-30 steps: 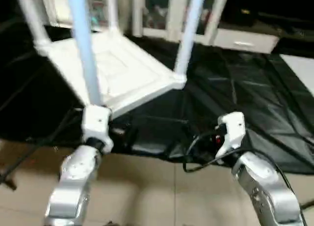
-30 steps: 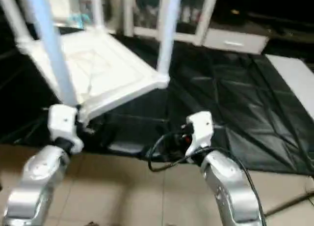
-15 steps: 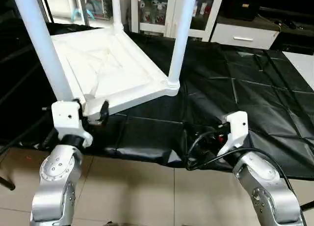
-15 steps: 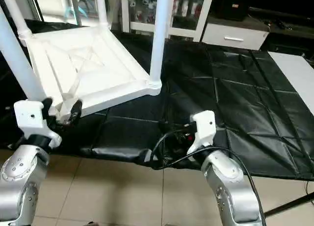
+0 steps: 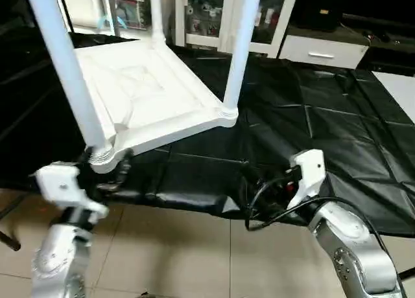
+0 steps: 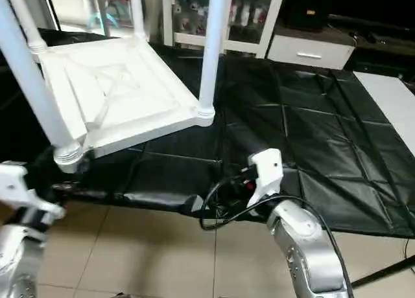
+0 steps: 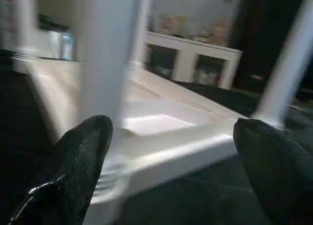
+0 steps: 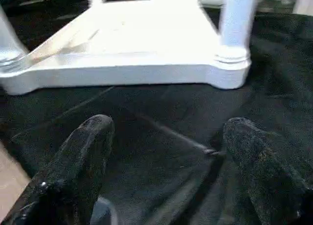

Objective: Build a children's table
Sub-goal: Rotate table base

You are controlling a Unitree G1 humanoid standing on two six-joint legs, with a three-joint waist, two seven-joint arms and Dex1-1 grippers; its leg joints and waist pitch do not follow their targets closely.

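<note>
Left end effector (image 7: 171, 156): fingers spread wide with nothing between them, sitting just in front of the nearest corner socket (image 5: 102, 158) of the table top (image 5: 139, 94); it grips nothing. Right end effector (image 8: 166, 171): likewise open and empty, low over the black mat (image 5: 311, 129), facing the near edge of the top from a little way off. The top lies upside down on the mat, ribbed underside up, so that the sockets face upward to receive legs. Four legs are visible standing in the corners: the near-left leg (image 5: 68, 71) at the socket before the left end effector, the near-right leg (image 5: 241, 45) at the corner closest to the right end effector, and two far legs (image 5: 155, 13) behind. Judged from this, all legs are fitted and the assembly is close to complete; whether each is fully seated cannot be confirmed. The open stance of the left end effector beside the near-left leg is consistent with a part that stands on its own. The mat covers a low platform whose front edge ends just ahead of the robot, with tiled floor (image 5: 181, 252) below. A white cabinet (image 5: 214, 19) stands beyond the mat. Risk noted: the upright legs are tall and a knock from either forearm could tip or unseat one.
</note>
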